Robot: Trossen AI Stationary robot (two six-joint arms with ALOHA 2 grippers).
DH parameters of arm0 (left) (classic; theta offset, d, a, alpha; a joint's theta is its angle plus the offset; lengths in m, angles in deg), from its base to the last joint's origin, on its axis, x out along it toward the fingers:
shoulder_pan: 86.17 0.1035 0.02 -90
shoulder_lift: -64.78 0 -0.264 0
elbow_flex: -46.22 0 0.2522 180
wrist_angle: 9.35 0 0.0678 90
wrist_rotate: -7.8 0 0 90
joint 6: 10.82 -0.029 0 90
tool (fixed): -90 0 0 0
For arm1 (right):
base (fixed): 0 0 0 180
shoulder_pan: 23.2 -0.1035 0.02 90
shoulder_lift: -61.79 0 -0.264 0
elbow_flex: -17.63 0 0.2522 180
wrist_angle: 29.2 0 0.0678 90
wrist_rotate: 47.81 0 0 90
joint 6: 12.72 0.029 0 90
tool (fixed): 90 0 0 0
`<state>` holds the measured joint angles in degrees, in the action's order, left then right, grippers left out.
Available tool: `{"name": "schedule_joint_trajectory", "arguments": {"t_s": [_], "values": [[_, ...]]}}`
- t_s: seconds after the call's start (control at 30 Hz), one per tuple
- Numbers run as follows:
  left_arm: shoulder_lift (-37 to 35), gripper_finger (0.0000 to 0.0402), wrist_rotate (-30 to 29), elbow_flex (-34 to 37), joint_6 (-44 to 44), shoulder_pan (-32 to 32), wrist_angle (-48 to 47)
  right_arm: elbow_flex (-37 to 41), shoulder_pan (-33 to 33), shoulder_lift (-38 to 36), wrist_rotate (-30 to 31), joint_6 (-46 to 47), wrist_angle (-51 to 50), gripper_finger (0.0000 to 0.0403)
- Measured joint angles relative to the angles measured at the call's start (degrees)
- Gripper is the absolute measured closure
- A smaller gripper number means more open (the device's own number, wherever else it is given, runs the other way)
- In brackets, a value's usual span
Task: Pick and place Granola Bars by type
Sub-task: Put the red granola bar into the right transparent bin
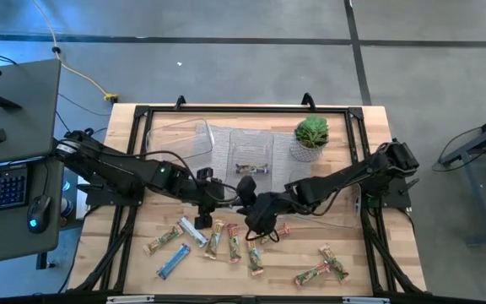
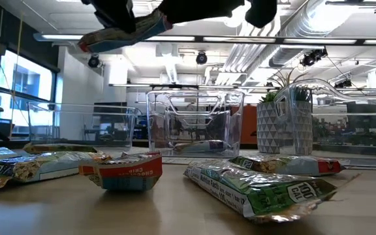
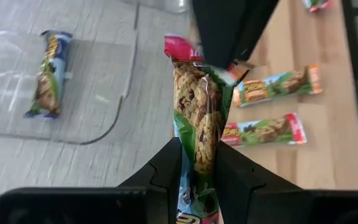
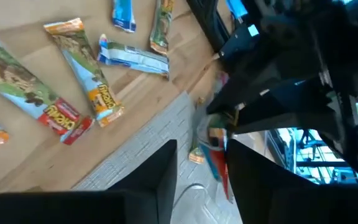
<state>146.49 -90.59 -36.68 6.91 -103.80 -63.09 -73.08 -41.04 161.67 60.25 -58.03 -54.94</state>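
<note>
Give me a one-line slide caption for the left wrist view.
Left gripper clamps a green-and-red granola bar above the grey mat, a clear tray holding one bar alongside.

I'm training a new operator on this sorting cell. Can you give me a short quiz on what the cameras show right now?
1. True or false: the left gripper is shut on a green-and-red granola bar.
2. What lies in the middle clear tray?
A. one wrapped bar
B. a keyboard
C. nothing
3. In the high view, on which arm's side of that tray does the potted plant stand?

Key: 1 true; 2 A; 3 the right arm's side.
</note>
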Motion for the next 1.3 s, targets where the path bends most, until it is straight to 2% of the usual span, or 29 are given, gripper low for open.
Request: {"name": "schedule_joint_trajectory", "arguments": {"t_s": [0.27,0.5,0.67,0.8,1.07,1.17,1.3], "values": [[0.0,0.0328,3.3,0.0,-2.7,0.0,4.9,0.0,0.7,0.1,-0.7,0.0,2.2,0.0279],[0.0,0.0328,3.5,0.0,-2.9,0.0,7.2,0.0,0.7,0.1,-8.2,-0.2,3.7,0.0279],[0.0,0.0328,5.0,0.0,-3.4,0.0,8.3,0.0,0.7,0.1,-7.4,-0.3,3.8,0.0282],[0.0,0.0328,7.9,0.0,-4.4,0.0,9.6,0.0,0.7,0.1,-10.0,-2.3,4.1,0.0304],[0.0,0.0328,8.1,0.0,-4.4,0.0,9.7,0.0,0.6,0.1,-11.1,-2.2,3.8,0.0370],[0.0,0.0323,8.1,0.0,-4.4,0.0,9.8,0.0,0.6,0.1,-11.6,-2.1,3.8,0.0368],[0.0,0.0291,8.0,0.0,-6.8,0.0,10.1,0.0,0.6,0.1,-12.8,-0.8,2.6,0.0340]]}}
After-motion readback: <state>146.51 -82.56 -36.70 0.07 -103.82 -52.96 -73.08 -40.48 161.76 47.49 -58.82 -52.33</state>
